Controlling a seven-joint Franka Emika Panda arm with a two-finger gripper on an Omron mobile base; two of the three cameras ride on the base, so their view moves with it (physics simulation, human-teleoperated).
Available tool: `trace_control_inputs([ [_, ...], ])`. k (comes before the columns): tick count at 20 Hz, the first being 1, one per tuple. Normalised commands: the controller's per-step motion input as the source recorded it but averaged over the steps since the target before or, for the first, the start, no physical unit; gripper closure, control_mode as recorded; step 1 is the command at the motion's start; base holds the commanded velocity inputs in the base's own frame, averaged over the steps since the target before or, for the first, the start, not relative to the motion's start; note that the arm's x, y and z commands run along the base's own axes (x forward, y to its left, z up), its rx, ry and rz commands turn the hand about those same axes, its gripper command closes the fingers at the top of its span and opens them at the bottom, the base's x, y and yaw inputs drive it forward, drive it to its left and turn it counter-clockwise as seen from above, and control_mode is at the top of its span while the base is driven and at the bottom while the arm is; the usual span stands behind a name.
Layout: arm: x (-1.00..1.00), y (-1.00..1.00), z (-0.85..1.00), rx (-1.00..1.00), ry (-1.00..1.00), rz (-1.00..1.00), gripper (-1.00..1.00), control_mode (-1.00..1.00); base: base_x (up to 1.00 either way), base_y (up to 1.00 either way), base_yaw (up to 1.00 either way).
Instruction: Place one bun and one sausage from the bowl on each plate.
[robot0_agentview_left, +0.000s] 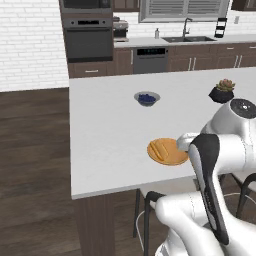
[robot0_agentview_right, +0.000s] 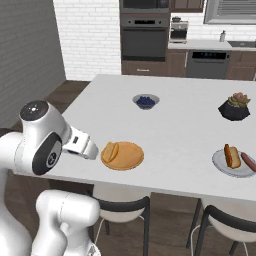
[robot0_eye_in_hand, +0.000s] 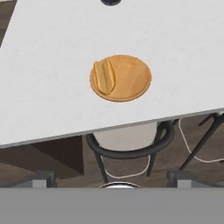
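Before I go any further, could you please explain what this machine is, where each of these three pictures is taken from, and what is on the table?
It is a white robot arm on a base that can drive, in a rendered kitchen. Two pictures come from cameras on the base, behind the arm on its left and right. The third comes from a camera on the hand, looking along the gripper, which is open and holds nothing. On the white table lie an orange plate with one bun, and a grey plate with a bun and a sausage. Farther back stand a small bowl of berries and a potted plant. Stools stand below the near edge.
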Motion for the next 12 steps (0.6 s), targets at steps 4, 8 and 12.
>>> trace_control_inputs([
  [4,-0.44,0.0,-0.03,0.0,0.0,0.15,-1.0,-1.0,0.0,0.0,0.0],
  [8,-0.01,0.0,0.0,0.0,-0.01,0.0,-1.0,-1.0,0.0,0.0,0.0],
  [12,-0.06,0.0,0.0,0.0,0.0,0.0,-1.0,-1.0,0.0,0.0,0.0],
])
